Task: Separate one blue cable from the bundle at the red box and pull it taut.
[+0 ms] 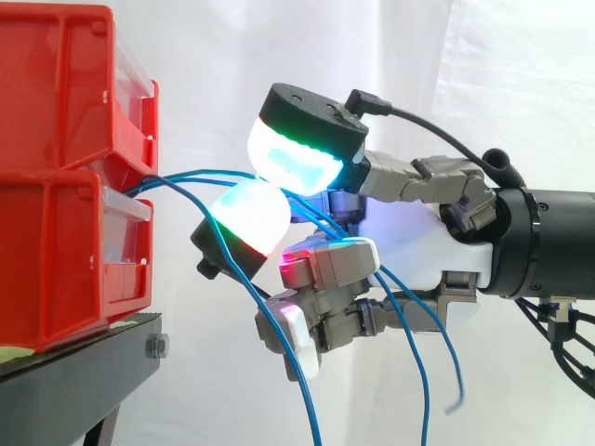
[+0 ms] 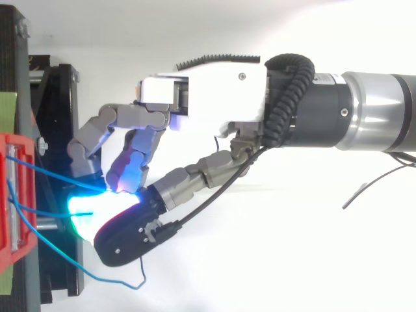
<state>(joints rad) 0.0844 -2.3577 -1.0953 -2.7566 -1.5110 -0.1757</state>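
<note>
In the side view the hand has its glowing pads pressed together on a blue cable, which runs in from the red bins at 9 o'clock, while other blue strands droop toward 6 o'clock.

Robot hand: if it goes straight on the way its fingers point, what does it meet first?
Beyond the blue cables it pinches, the robot hand would likely meet the front of the red bins first; the gap between looks free, though depth is unclear.

White curtain (softly folded, seemingly backlit) behind a black stand.
</note>
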